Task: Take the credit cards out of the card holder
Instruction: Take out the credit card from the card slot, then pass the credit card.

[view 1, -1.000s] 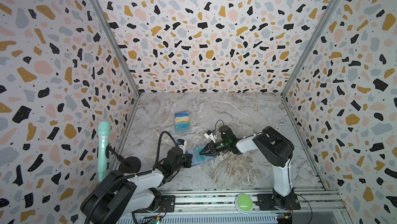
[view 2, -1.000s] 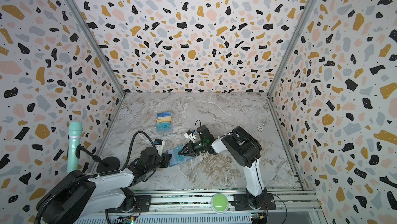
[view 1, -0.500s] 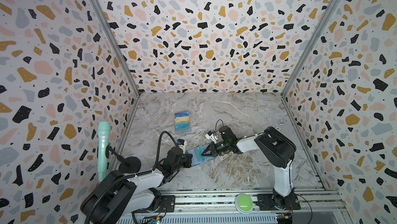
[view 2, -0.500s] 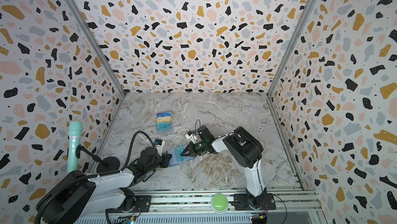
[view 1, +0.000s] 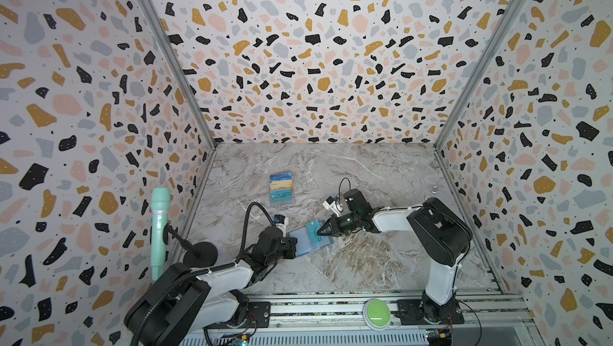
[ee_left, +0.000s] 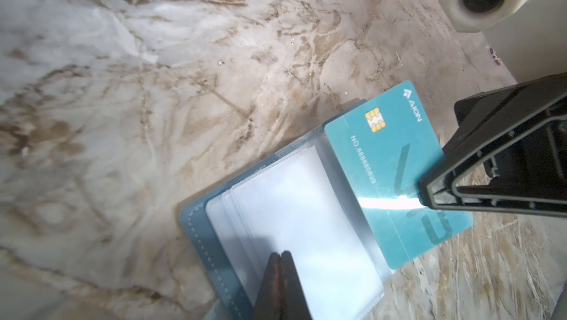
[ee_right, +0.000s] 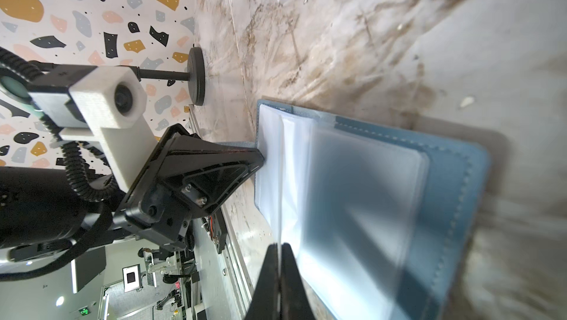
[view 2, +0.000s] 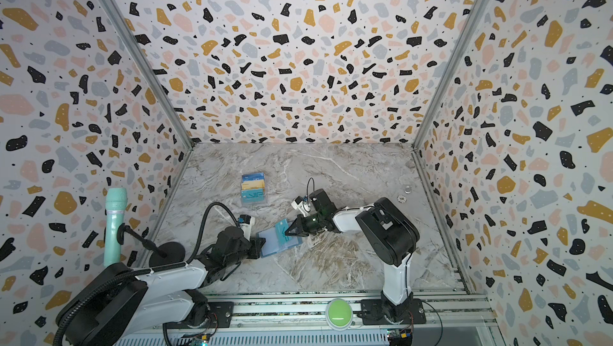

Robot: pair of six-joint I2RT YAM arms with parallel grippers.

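The card holder (view 1: 306,244) (view 2: 275,247) lies open on the marble table, dusty blue with clear sleeves (ee_left: 294,211). A teal credit card (ee_left: 395,174) with a gold chip is out of its sleeve, over the holder's right half. My right gripper (view 1: 319,232) (ee_right: 279,246) is shut on the card's outer edge; its black fingers (ee_left: 478,180) cover part of the lettering. My left gripper (ee_left: 280,255) (view 1: 293,246) is shut with nothing seen between its jaws. Its tips rest on the sleeves at the holder's left side (ee_right: 454,180).
A clear case of stacked cards (view 1: 282,188) lies farther back on the table. A teal microphone (view 1: 160,228) on a black stand is by the left wall. Small round bits (view 1: 434,190) sit near the right wall. A green button (view 1: 376,314) is on the front rail.
My right gripper has closed on the card's edge at the holder. The left arm and the holder have stayed where they were.
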